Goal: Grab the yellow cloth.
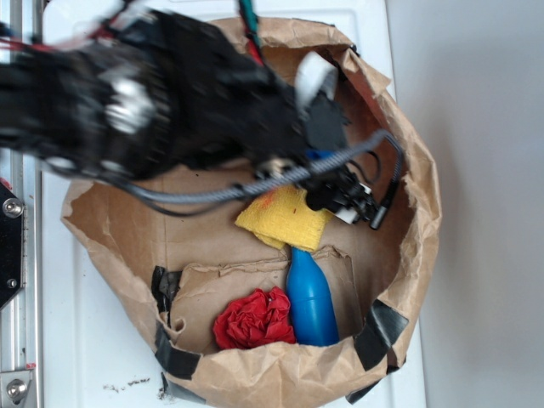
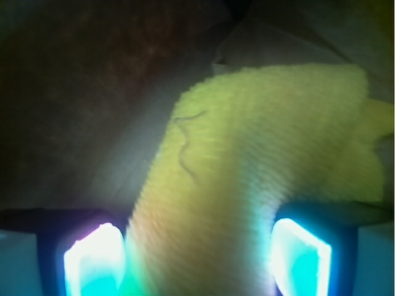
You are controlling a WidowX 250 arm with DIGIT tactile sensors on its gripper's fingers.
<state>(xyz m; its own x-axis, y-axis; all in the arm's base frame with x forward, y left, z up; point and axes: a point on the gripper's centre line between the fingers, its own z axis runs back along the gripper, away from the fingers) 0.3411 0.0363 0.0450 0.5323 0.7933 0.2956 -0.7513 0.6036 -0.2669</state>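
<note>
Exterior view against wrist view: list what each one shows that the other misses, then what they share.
Only the exterior view shows the torn paper bag, the blue bottle, the red fabric wad and the robot arm above them. Only the wrist view shows the glowing fingertips standing apart on either side of the cloth, and a loose thread on its weave. Both show the yellow cloth beneath the gripper.

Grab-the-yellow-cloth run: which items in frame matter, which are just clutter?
Relevant:
- yellow cloth, lying between the fingers in the wrist view
- gripper, straddling the cloth

Clutter:
- blue bottle, its top touching the cloth's lower edge
- red fabric wad, beside the bottle
- brown paper bag holding everything
</note>
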